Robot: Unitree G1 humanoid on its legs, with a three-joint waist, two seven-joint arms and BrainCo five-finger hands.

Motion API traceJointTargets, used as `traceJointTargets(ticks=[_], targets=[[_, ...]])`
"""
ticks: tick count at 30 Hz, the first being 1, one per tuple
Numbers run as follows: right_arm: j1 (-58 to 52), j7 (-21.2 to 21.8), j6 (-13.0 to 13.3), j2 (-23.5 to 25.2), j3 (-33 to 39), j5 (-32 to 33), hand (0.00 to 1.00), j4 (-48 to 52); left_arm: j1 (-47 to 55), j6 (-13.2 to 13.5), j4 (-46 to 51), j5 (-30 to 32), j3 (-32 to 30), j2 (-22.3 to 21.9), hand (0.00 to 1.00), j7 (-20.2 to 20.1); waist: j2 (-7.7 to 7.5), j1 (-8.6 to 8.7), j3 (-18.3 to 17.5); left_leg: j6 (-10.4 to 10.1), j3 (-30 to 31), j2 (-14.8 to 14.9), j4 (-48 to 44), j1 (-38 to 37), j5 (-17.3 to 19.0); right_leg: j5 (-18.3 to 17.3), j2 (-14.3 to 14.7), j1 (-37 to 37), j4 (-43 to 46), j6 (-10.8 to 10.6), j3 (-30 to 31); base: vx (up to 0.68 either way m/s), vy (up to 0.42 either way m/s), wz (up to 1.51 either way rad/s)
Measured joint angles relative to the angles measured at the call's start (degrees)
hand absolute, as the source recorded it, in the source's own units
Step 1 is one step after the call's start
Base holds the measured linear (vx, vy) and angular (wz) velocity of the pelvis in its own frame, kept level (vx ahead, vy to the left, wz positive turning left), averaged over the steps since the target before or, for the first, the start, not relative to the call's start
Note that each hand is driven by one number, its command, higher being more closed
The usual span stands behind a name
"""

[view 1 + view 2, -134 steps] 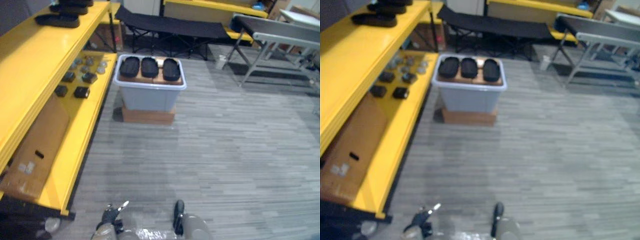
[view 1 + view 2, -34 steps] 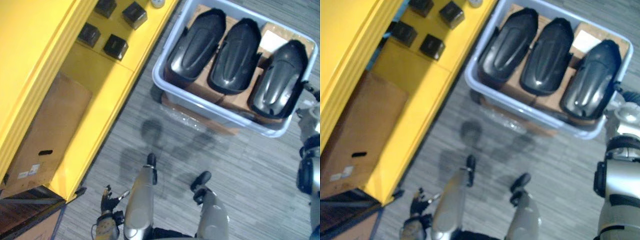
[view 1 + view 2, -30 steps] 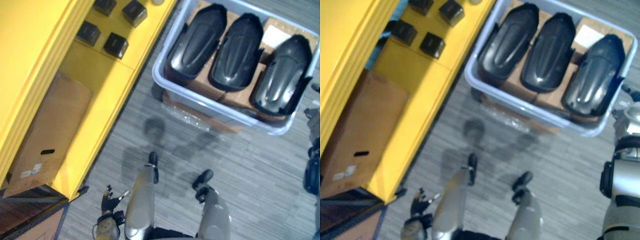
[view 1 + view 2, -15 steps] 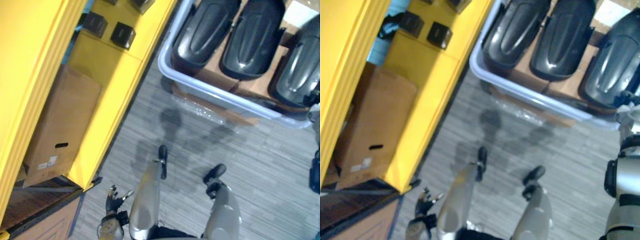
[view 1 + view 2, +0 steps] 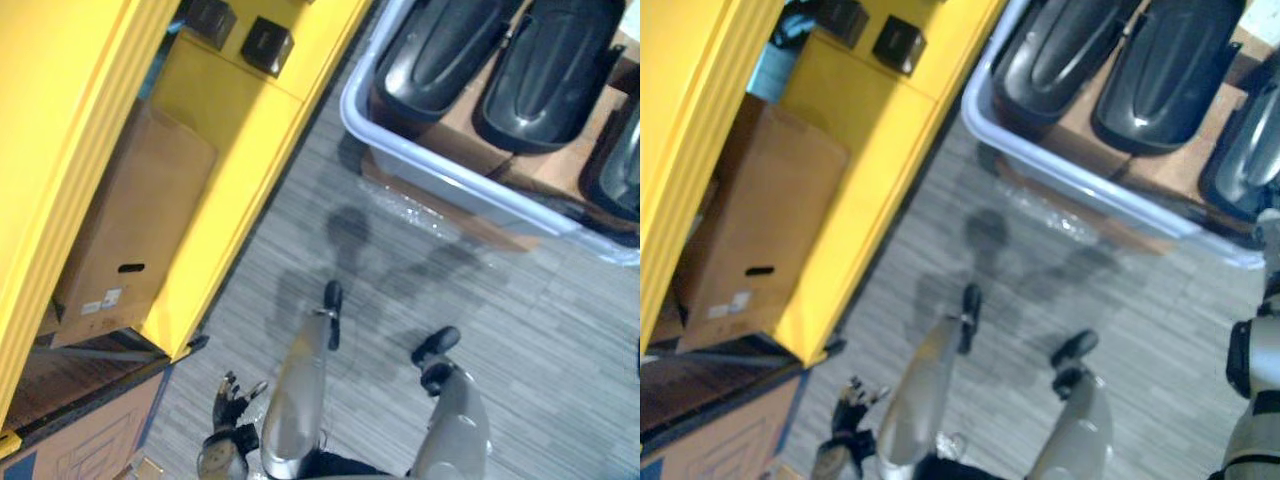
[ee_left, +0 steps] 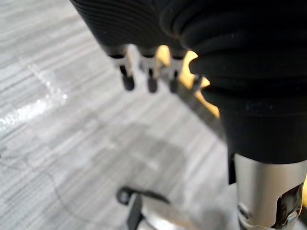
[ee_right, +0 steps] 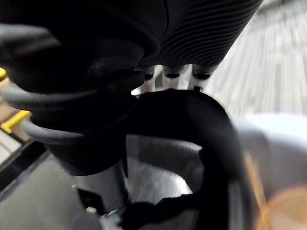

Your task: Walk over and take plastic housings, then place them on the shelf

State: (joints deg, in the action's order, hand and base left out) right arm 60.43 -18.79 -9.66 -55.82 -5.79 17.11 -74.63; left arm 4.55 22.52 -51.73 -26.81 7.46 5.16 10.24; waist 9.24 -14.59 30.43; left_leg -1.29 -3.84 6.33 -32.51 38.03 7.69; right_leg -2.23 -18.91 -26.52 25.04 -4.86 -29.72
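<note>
**As my camera is closing in, the bin is sliding up and right from half a second ago**

The yellow shelf [image 5: 60,120] is running down the left, one cardboard box [image 5: 130,240] standing low in it. The grey bin [image 5: 450,175] is holding three plastic housings [image 5: 540,70] side by side. Two small black blocks [image 5: 265,45] are sitting on the shelf. My left hand [image 5: 230,400] is hanging released; my right hand [image 7: 192,33] is beside a housing, and I cannot tell its grip.

Housings [image 5: 545,70] in bin [image 5: 450,182], right of shelf [image 5: 230,110]
</note>
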Motion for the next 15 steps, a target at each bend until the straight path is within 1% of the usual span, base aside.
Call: traceJointTargets(ticks=[4,6,7,9,12,15], targets=[[0.01,0.7,-1.91,0.01,-0.81,-4.28,1.0,0.09,0.01,0.54,0.03,-0.44,0.03,-0.02,0.0,-0.24,0.01,-0.21,-0.01,0.01,0.04,0.16,0.05,-0.01,-0.01,-0.24,0.0,-0.24,0.47,0.3,0.02,0.0,0.0,0.0],[0.02,0.45,-2.97,0.02,-1.1,-7.08,1.0,0.21,0.01,0.82,0.12,-2.05,0.05,-0.09,0.0,-0.34,0.01,-0.29,-0.01,0.01,0.08,0.21,0.12,-0.02,-0.01,-0.3,0.0,-0.22,0.45,0.34,0.02,0.0,0.0,0.0],[0.03,0.18,-3.31,0.03,-1.13,-7.84,1.0,0.28,0.01,0.83,0.12,-2.09,0.04,-0.08,0.0,-0.34,0.01,-0.3,-0.01,0.01,0.08,0.21,0.12,-0.02,-0.02,-0.3,0.0,-0.21,0.44,0.34,0.02,0.0,0.0,0.0],[0.04,-0.35,-4.85,0.03,-1.21,-10.81,1.0,0.34,0.01,0.85,0.35,-2.12,0.04,-0.08,0.0,-0.38,0.01,-0.34,-0.01,0.02,0.09,0.19,0.15,-0.06,-0.04,-0.27,0.0,-0.07,0.33,0.31,-0.03,0.0,0.0,0.0],[0.04,-1.3,-6.0,0.2,-2.4,-15.06,1.0,0.34,0.07,1.07,1.5,-2.15,0.06,-0.08,0.0,-0.46,0.01,-0.36,-0.01,0.01,0.05,0.1,0.3,-0.77,-0.08,-0.18,0.01,0.67,0.09,0.18,-0.1,0.0,0.0,0.0],[0.33,-2.55,-6.46,0.27,-3.73,-18.49,1.0,0.8,0.1,1.26,3.41,-2.74,0.08,-0.05,0.0,-0.49,0.03,-0.36,-0.02,-0.09,0.02,0.04,1.17,-1.9,-0.22,-0.08,0.19,1.83,-0.7,0.05,-0.2,0.0,0.0,0.0]])
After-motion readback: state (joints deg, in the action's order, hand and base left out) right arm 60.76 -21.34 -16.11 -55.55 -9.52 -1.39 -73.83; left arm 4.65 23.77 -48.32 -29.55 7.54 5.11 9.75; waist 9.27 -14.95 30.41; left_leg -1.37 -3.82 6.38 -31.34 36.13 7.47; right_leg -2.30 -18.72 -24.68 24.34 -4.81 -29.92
